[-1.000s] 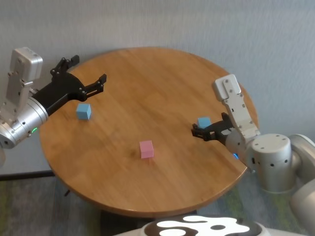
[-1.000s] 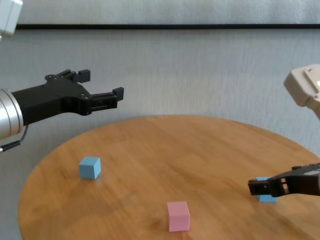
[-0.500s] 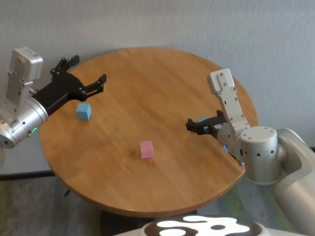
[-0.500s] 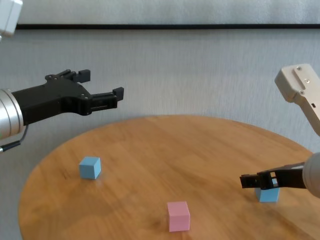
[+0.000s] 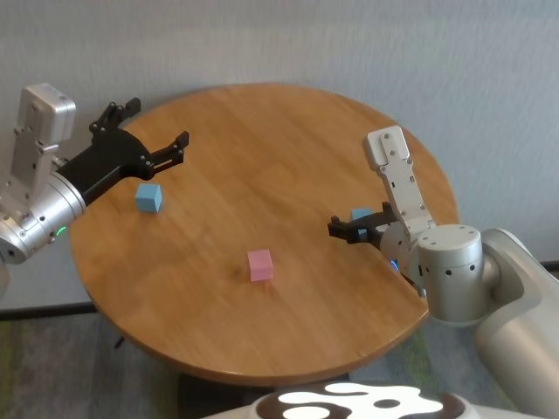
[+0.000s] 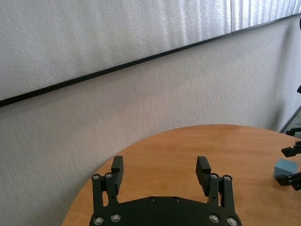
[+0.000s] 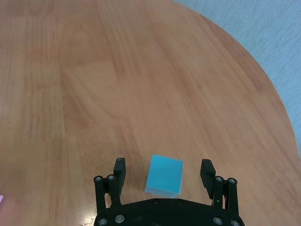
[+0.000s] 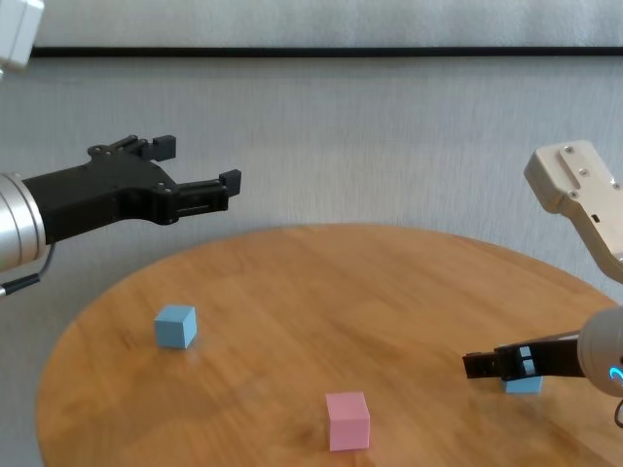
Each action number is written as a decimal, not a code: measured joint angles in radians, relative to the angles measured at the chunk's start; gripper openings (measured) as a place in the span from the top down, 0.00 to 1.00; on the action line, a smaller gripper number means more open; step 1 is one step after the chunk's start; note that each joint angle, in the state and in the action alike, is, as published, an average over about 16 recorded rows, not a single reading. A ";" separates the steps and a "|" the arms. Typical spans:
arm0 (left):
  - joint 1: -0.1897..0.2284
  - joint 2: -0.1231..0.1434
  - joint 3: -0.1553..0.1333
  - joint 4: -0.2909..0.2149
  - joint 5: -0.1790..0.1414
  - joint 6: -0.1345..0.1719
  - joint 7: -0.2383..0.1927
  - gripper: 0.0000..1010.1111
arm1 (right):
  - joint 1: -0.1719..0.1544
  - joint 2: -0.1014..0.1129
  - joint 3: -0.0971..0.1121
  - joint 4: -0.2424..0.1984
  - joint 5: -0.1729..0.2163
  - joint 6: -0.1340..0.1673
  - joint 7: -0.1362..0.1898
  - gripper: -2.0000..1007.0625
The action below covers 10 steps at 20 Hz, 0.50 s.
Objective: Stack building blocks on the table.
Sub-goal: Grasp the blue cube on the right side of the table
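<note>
Right jaws (image 7: 163, 175): mine, low over the bench near its right edge, spread wide. The fingers (image 7: 118, 175) stand either side of a light blue block (image 7: 163, 175) with a gap on both sides; not touching it that I can see. Nothing held.

Right-hand blue block: sits on the bench near the right edge, slightly turned against my fingers. In the head view (image 5: 361, 215) it shows just behind my fingertips (image 5: 348, 230); in the chest view (image 8: 523, 383) partly hidden by them.

Left jaws (image 5: 150, 133): mine too, held up in the air over the left edge of the bench, spread wide, empty. Wrist view shows both fingers (image 6: 116, 173) apart with only bench and wall between them.

Left-hand blue block (image 5: 148, 197): flat on the bench near the left edge, beneath my left jaws and well clear of them.

Pink block (image 5: 259, 264): alone toward the near edge of the bench, roughly midway between the two blue ones, well apart from both.

Bench (image 5: 279, 157): round, honey-coloured wood grain. All three blocks lie singly; none stacked.
</note>
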 joint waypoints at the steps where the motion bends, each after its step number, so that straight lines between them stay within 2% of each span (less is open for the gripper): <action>1: 0.000 0.000 0.000 0.000 0.000 0.000 0.000 0.01 | 0.001 -0.003 0.002 0.003 -0.001 0.002 0.000 0.00; 10: 0.000 0.000 0.000 0.000 0.000 0.000 0.000 0.01 | 0.000 -0.022 0.019 0.016 -0.011 0.019 -0.001 0.00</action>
